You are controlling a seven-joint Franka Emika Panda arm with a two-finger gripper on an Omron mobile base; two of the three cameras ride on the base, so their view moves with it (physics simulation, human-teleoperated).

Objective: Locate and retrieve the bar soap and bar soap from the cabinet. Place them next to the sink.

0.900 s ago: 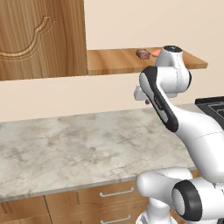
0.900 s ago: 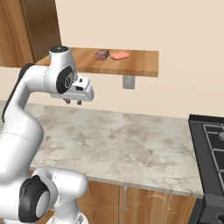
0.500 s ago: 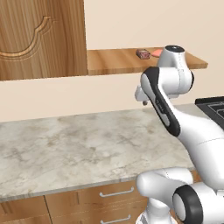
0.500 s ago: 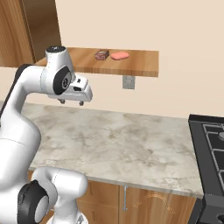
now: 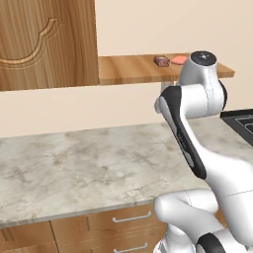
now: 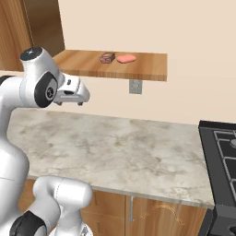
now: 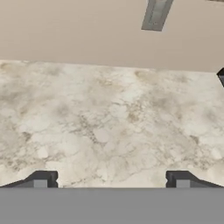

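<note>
The small dark maroon-brown bar soap (image 6: pixel 107 57) and the small salmon-pink bar soap (image 6: pixel 126 58) lie side by side, just apart, near the middle of the flat open wooden shelf board (image 6: pixel 147 69). In the left base view the same pair, maroon (image 5: pixel 161 61) and pink (image 5: pixel 180 59), sits on that board to the right of the medium-brown wood-grain wall cabinet (image 5: pixel 47 44) with its carved curved groove. Neither bar is touched.

Below the shelf and forward of it, the white arm's two-finger gripper (image 6: pixel 73 98) hangs over the beige marbled stone countertop (image 6: pixel 120 147), lower than the shelf board and well apart from the soaps. In the hand view its two dark fingertips (image 7: pixel 41 178) stand wide apart with nothing between them, looking down at bare marble and, beyond it, the cream wall with a grey outlet plate (image 7: pixel 155 14).

A black stove top (image 6: pixel 220 152) borders the counter at the right, and wooden drawer fronts with silver handles (image 5: pixel 131 217) run beneath it.

As I judge it, the task is at its very start: both soaps are located but not yet picked up, nothing has been carried anywhere, and both fetches and both placements beside the sink remain. The hand must first rise to shelf height and reach in.
</note>
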